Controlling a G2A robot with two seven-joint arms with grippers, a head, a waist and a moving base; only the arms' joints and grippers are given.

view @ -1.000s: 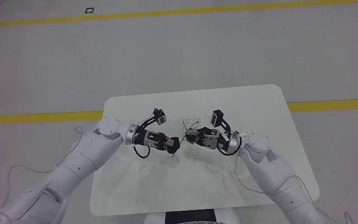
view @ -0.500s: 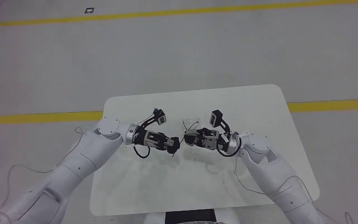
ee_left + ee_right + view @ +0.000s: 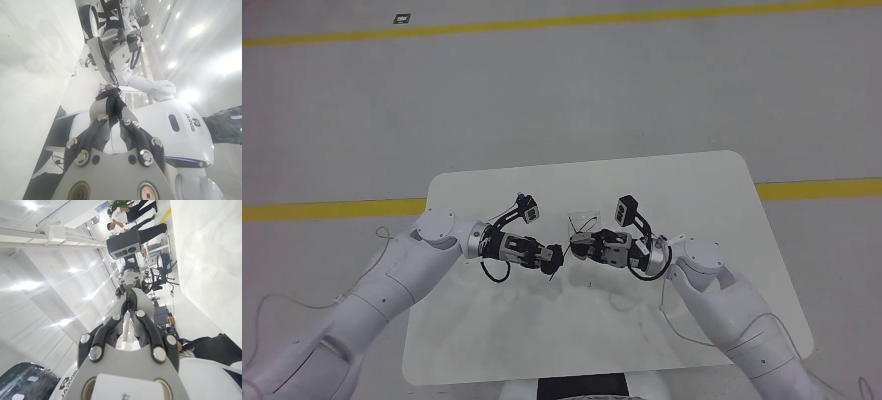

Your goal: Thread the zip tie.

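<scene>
Hanging from the left gripper (image 3: 555,259), whose fingers are clenched on it, the zip tie (image 3: 553,274) shows as a thin dark strand trailing down toward the white table (image 3: 692,190) near its middle. The right gripper (image 3: 578,247) faces it tip to tip, just beside, fingers pressed together; whether they pinch the tie I cannot tell. A faint square outline (image 3: 583,222) lies on the table just beyond them.

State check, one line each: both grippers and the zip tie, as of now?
left gripper: shut on the zip tie, above the table.
right gripper: shut, facing the left gripper, tips close; whether it holds anything, cannot tell.
zip tie: lifted off the table, a thin end hanging below the left gripper; threaded or not, cannot tell.
</scene>
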